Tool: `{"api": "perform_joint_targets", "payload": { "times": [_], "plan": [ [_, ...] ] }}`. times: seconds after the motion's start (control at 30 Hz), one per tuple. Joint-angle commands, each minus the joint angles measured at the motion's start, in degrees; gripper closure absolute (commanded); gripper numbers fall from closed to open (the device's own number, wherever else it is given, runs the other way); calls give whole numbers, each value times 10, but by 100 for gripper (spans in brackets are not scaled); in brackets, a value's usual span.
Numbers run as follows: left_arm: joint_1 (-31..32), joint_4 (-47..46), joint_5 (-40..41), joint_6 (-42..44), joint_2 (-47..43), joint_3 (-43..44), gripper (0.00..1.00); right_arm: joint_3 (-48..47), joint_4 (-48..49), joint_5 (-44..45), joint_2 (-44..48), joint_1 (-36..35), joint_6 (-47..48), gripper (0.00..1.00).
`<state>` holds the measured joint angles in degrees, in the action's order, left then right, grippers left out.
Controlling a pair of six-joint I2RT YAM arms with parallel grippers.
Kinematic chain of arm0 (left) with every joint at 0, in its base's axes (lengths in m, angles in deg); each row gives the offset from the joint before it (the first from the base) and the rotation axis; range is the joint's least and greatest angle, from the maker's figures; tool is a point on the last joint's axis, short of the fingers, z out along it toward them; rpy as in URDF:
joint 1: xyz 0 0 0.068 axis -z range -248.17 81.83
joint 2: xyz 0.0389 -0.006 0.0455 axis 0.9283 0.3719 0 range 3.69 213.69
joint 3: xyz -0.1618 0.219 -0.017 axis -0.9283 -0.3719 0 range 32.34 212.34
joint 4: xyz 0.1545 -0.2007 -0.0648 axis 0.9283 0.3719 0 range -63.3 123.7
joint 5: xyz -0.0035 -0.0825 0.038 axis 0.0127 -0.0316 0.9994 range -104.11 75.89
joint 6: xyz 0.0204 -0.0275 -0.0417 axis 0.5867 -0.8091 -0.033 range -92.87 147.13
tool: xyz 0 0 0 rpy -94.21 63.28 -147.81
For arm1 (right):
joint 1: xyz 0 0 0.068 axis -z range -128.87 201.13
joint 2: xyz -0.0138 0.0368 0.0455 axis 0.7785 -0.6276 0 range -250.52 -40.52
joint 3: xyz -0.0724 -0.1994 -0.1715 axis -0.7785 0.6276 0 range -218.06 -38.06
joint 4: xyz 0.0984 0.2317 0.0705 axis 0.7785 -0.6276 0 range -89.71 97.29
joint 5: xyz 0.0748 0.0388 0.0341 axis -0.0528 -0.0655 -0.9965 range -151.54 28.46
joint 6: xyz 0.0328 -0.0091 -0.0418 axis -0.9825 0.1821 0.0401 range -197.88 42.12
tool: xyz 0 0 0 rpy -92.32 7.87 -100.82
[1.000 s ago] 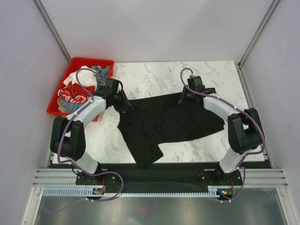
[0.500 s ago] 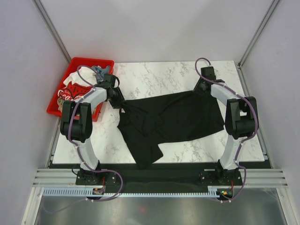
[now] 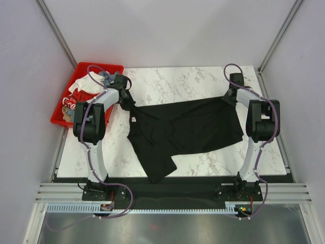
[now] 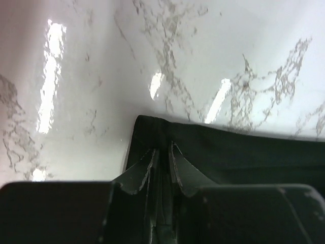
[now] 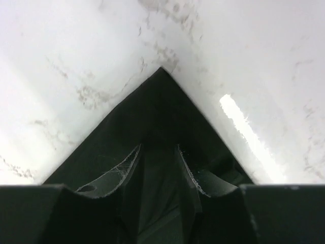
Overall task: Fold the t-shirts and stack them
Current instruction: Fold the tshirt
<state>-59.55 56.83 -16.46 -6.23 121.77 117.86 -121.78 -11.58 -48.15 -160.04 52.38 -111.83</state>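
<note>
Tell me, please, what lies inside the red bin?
A white tee, a red Coca-Cola tee and grey-blue cloth fill the red bin; anything beneath them is hidden.

Rumpled black t-shirt (image 3: 188, 127) stretches between left end effector (image 3: 130, 107) and right end effector (image 3: 227, 97), left corner pinched; other tees (image 3: 80, 94) heaped beyond the left one.

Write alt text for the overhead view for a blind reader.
Two robot arms reach over a black t-shirt lying on a white marble table, the left claw pinching a far corner and the right claw part open over the other. A red bin of other shirts sits far left.
</note>
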Motion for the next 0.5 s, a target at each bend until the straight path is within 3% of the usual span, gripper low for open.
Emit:
{"api": "perform_joint_targets", "payload": {
  "times": [0.0, 0.23, 0.47],
  "plan": [
    [-7, 3, 36, 20, 25, 40, 81, -7, -6, 30, -21, 12, -4, 62],
    [-7, 22, 40, 30, 42, 89, 76, -9, -8, 58, -18, 13, -2, 62],
    [-7, 34, 49, 38, -17, 70, 57, -25, -20, 51, 3, 13, 12, 61]
  ]
}}
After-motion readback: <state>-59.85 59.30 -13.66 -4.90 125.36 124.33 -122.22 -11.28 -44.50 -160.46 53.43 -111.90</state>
